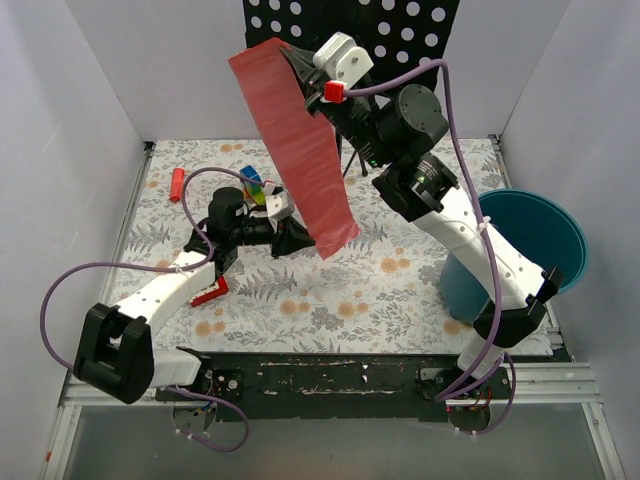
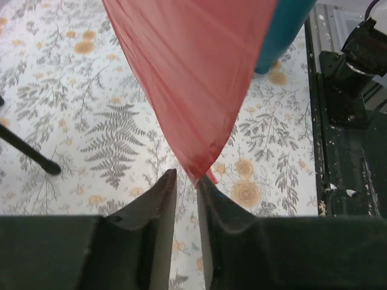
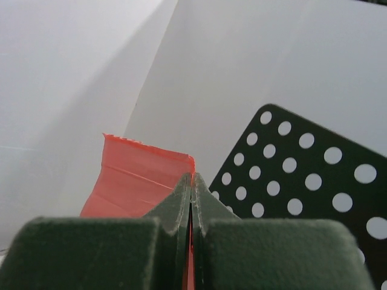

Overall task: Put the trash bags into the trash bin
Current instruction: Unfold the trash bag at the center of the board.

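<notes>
On the flowered bench (image 1: pixel 330 300), a red block (image 1: pixel 210 292) lies at about 8 o'clock, just beside the left arm. The left tool (image 2: pixel 186 188) has its jaws a little apart, with the lower corner of the trash bag (image 2: pixel 193 78) hanging right at their tips. The bin (image 1: pixel 535 235) sits at 3 o'clock. Farther back, coloured blocks (image 1: pixel 256 186) and a red cylinder (image 1: pixel 177 184) lie toward 10 o'clock. The trash bag is thin, red-pink and flat, slanting up over mid-bench. Its top edge is clamped in the right tool (image 3: pixel 191 181), before a black holed panel (image 1: pixel 400 25) at 12 o'clock. The right arm hides part of the bin's wall.
</notes>
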Controlling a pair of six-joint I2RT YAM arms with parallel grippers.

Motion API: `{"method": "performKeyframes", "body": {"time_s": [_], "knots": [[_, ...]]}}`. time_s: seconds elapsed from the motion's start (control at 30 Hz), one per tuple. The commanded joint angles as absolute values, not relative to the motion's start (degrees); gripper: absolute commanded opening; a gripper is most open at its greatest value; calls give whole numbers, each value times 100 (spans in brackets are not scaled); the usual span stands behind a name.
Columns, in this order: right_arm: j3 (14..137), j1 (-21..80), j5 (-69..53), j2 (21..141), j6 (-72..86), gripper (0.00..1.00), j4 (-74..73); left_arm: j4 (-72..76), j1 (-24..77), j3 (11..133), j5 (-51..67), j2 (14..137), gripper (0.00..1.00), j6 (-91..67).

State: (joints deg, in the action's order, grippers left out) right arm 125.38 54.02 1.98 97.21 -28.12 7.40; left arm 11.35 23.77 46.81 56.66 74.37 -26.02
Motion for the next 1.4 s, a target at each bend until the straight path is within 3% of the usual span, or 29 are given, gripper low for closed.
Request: {"method": "performKeyframes", "body": {"time_s": [0.0, 0.07, 0.17, 0.4, 0.53, 0.6, 0.7, 0.83, 1.03, 1.37], "knots": [[11692, 5291, 808, 9423, -2953, 1, 1432, -235, 2329, 4562, 5388, 6603, 10, -2382], [10981, 5160, 896, 9186, -2743, 1, 1503, -570, 2329, 4457, 5283, 6225, 0, -2574], [9935, 5028, 879, 8764, -2409, 1, 1696, -922, 2329, 4211, 4966, 5706, 0, -2769], [9115, 5019, 721, 8446, -2337, 1, 1495, -1633, 2329, 4139, 4641, 5010, 0, -2865], [9455, 4949, 1150, 9024, -2830, 59, 242, -2292, 2329, 4552, 4746, 5001, 0, -2410], [9842, 4739, 1099, 9402, -2699, 73, -891, -2556, 2329, 4728, 4772, 5080, 0, -2224], [9906, 4177, 801, 9265, -1786, 75, -1353, -2698, 2329, 4825, 4746, 5142, 0, -2223], [8968, 4104, 433, 8317, -2065, 77, -1283, -2444, 2329, 4887, 4650, 5141, 0, -2662], [6955, 4096, -2537, 6392, -2847, 77, -1055, -1593, 2250, 5211, 4412, 5580, 0, -3610], [6030, 4113, -3383, 6187, -2435, 76, -862, -1186, 2171, 6142, 4693, 6222, 0, -4359]]}}
